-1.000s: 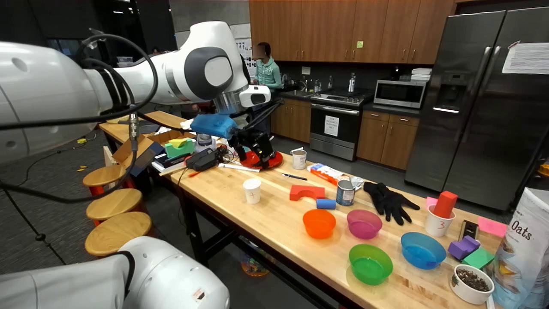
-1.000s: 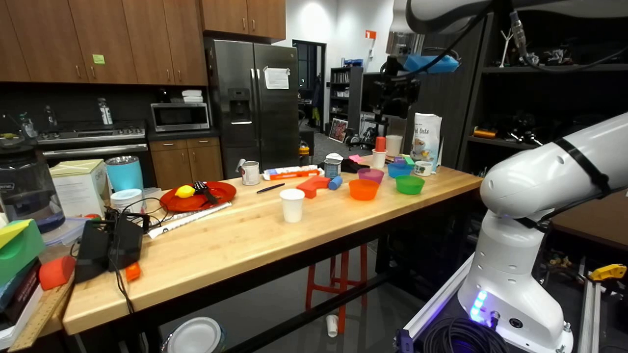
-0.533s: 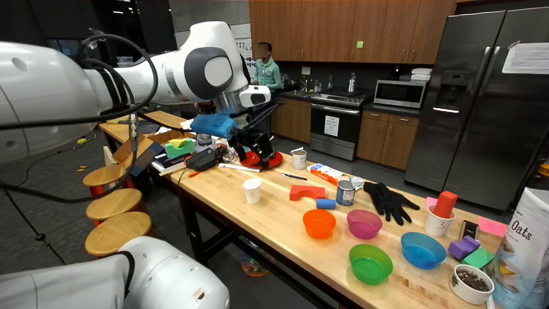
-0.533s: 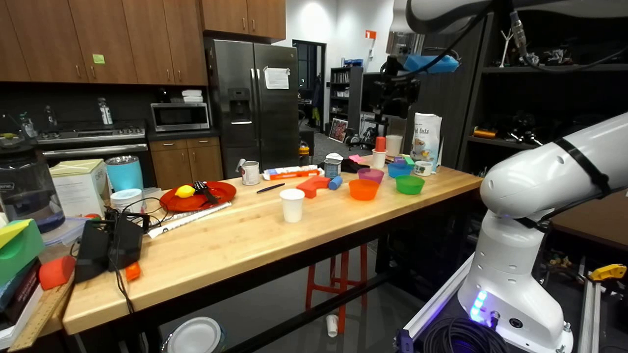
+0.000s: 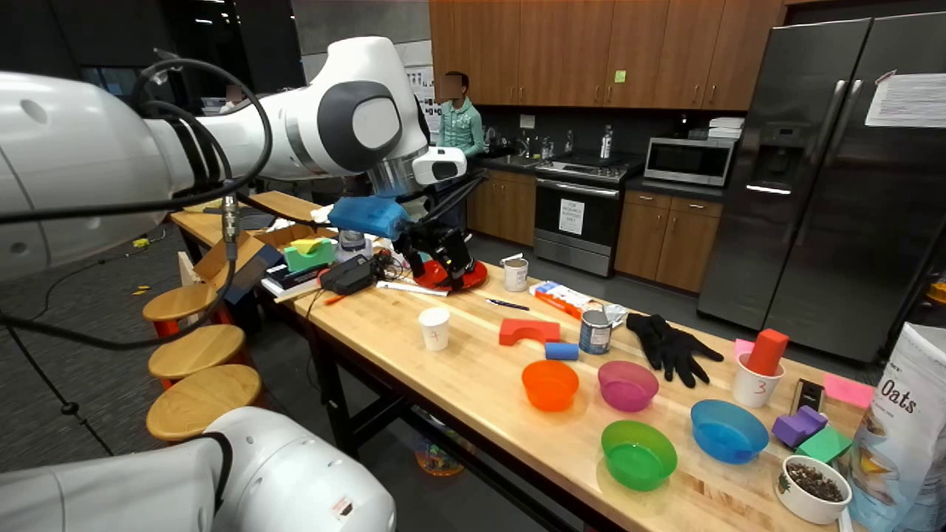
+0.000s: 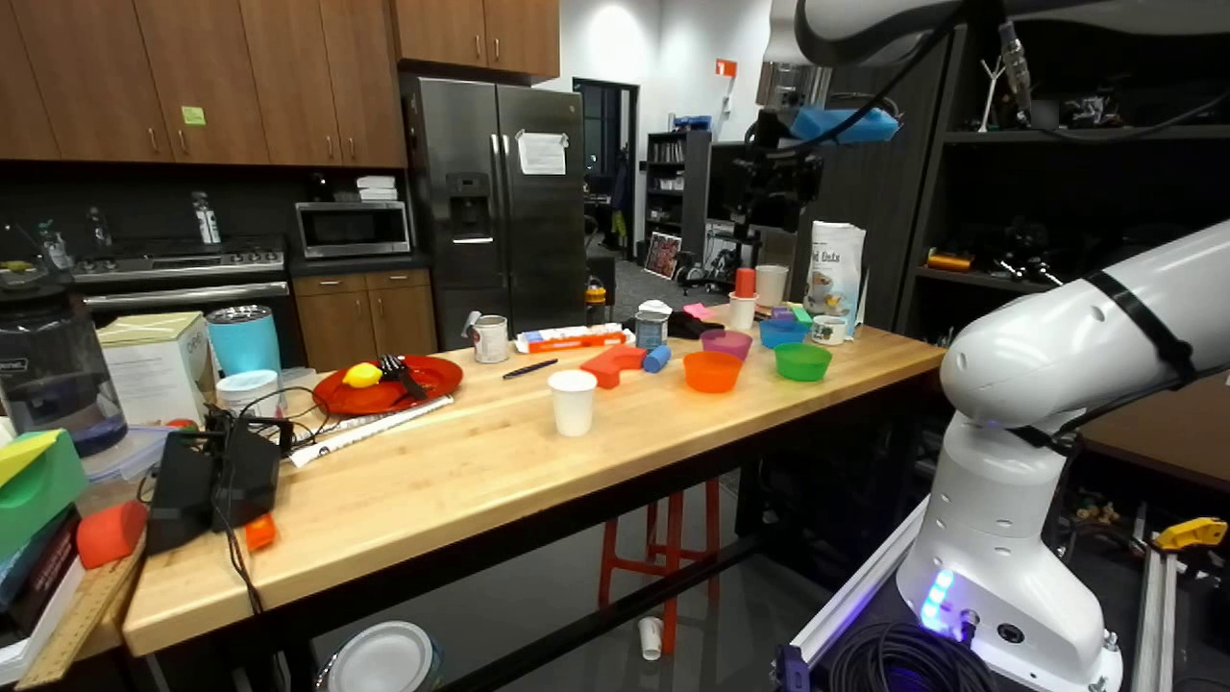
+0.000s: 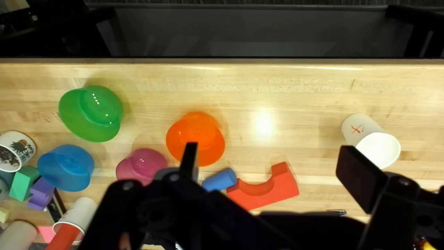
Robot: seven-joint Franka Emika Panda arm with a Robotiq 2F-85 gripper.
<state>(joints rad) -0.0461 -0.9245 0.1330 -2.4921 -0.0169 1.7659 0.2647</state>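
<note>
Wrist view: we list one gripper, spread wide, empty. From it: red arch, six o'clock; white cup, three.

In the wrist view, a pineapple-patterned pot stands well left of the gripper. In an exterior view, black gloves and an oats bag are right of it; a stove, microwave and refrigerator stand farther back.
</note>
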